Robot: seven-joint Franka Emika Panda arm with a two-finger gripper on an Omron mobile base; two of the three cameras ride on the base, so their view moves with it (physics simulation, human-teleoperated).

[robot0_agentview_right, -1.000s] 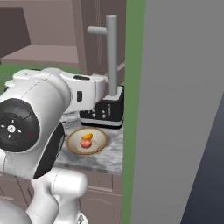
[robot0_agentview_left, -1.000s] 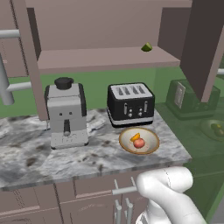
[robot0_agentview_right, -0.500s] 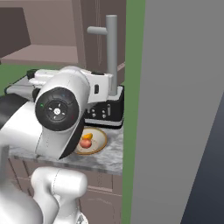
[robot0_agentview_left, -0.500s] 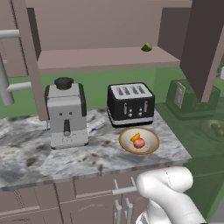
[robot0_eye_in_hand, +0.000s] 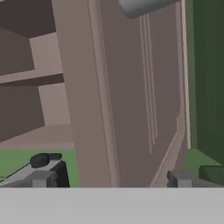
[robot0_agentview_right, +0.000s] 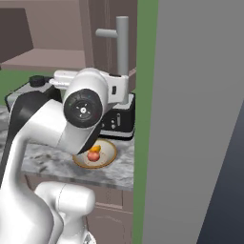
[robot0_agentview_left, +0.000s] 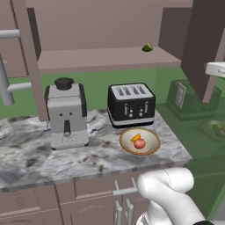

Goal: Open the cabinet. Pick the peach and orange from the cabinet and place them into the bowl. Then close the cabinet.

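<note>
Left base view: open cabinet (robot0_agentview_left: 105,59) above the counter, peach (robot0_agentview_left: 139,143) and orange (robot0_agentview_left: 136,137) resting together in the bowl (robot0_agentview_left: 151,147) before the toaster (robot0_agentview_left: 131,104). Gripper (robot0_eye_in_hand: 111,179) jaws spread, facing the door's edge.

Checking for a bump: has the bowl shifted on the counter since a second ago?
No. The bowl sits in the same spot just in front of the black toaster, holding the peach and orange.

I work in a rendered home kitchen: a marble-patterned counter (robot0_agentview_left: 39,158) carries a black toaster (robot0_agentview_left: 131,104), with a grey coffee machine (robot0_agentview_left: 66,113) to its left, a fruit-filled bowl (robot0_agentview_left: 151,146) just in front, and an open mauve wall cabinet (robot0_agentview_left: 105,57) above it.
</note>
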